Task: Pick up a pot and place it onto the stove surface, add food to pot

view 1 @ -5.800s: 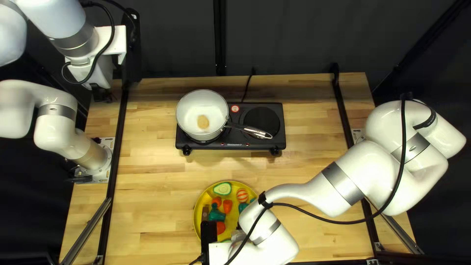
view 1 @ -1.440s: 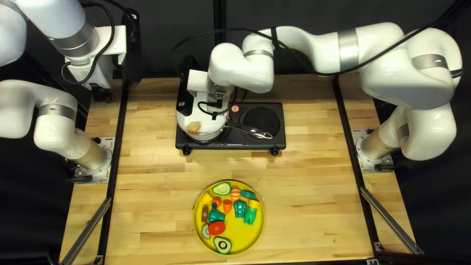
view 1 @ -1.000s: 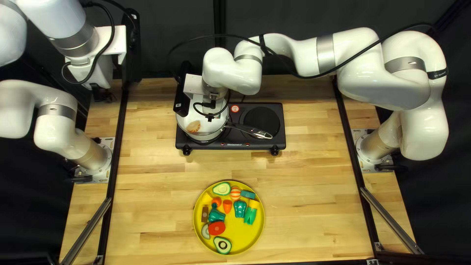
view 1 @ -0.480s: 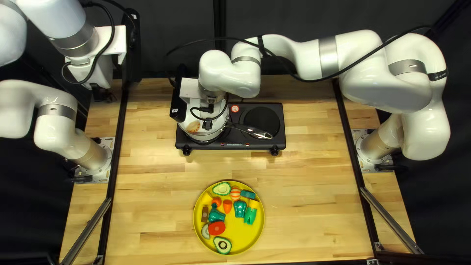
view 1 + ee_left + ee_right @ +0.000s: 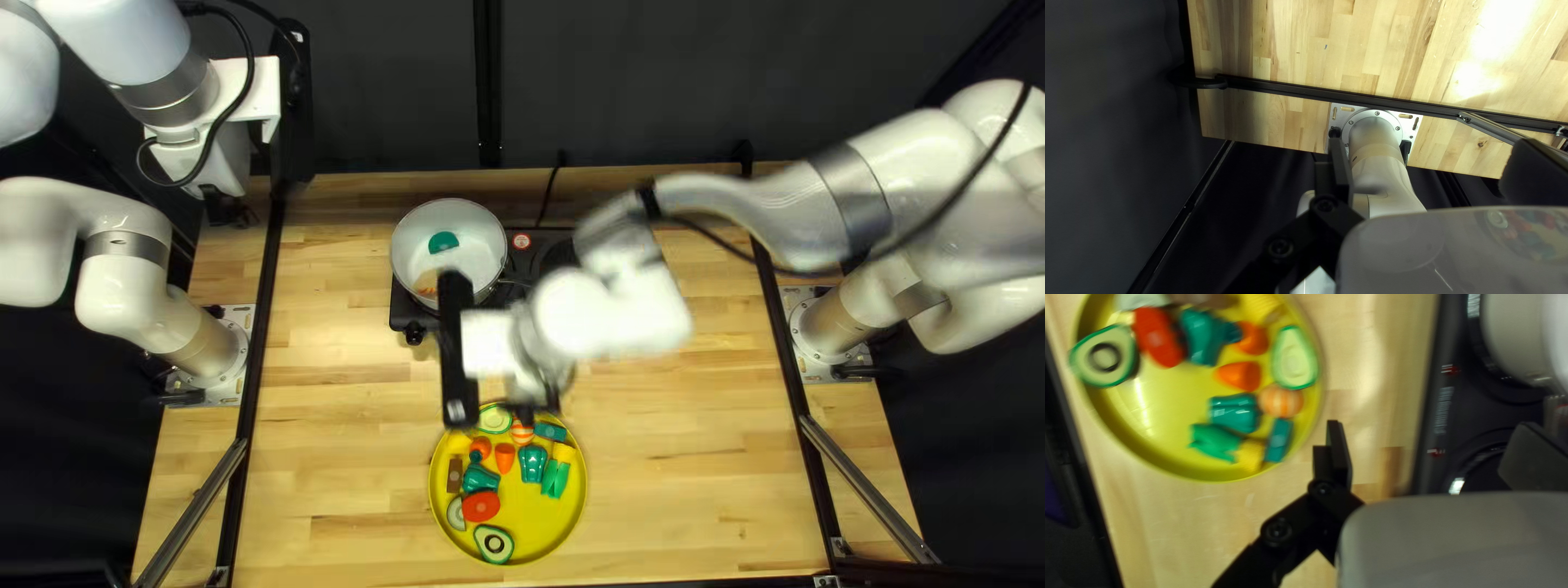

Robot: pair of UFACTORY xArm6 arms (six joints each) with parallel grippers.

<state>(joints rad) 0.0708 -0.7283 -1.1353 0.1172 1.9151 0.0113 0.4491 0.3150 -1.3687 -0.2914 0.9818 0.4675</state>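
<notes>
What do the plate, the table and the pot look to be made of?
Plate: probably glossy plastic, judging by its even yellow and a bright streak of reflected light.
Table: wood with a smooth, slightly shiny finish, from the visible grain and joined strips.
Pot: smooth and white inside, perhaps coated metal, though the look alone doesn't settle it.

An arm base (image 5: 1373,130) stands on the wooden table (image 5: 1306,32) beside a black rail (image 5: 1284,87).

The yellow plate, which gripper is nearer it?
Right. The right gripper hovers near the far rim of the plate; the left gripper by the far left corner of the table.
</notes>
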